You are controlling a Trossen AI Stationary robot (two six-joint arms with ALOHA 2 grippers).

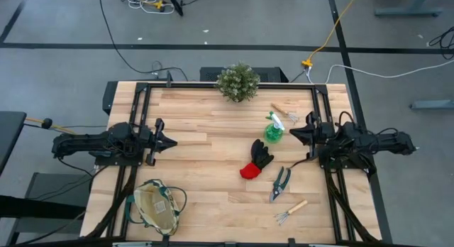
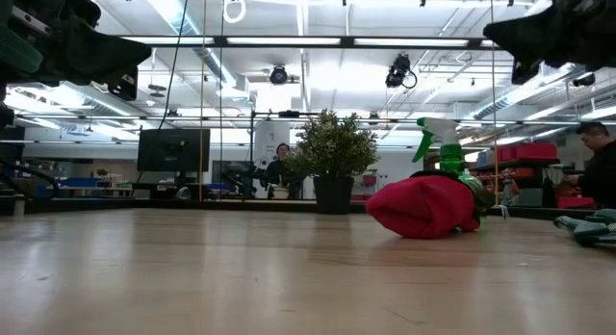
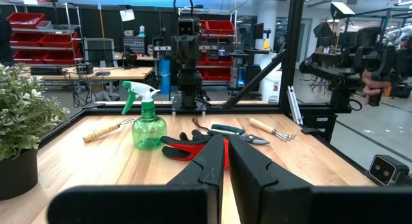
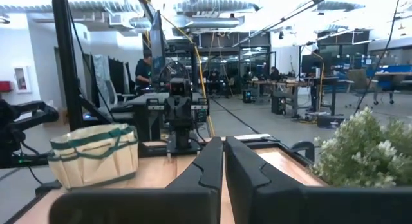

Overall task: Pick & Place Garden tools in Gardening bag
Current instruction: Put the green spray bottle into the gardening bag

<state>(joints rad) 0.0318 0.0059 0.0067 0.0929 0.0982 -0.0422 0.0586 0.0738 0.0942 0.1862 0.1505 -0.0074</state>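
**Wood tabletop, tools spread out, both grippers shut and empty**

Pale wooden table carries every task item, placed here against the bushy green potted plant at the middle of its far edge. A green plastic spray bottle stands upright near the plant, toward the right arm's side, with a wooden-handled mini rake just beside it. Nearer the front than the bottle lies the black-and-red glove, and the dark-handled pruning shears lie just beside the glove. A second wooden-handled mini rake lies well apart from the plant, close to the front edge. The round tan fabric gardening bag with green trim sits farthest from the plant, at the front corner on the left arm's side, with no tool in it.

The left gripper hangs above the left side of the table, fingers pressed together, holding nothing. The right gripper hangs just beside the spray bottle, likewise closed on nothing.
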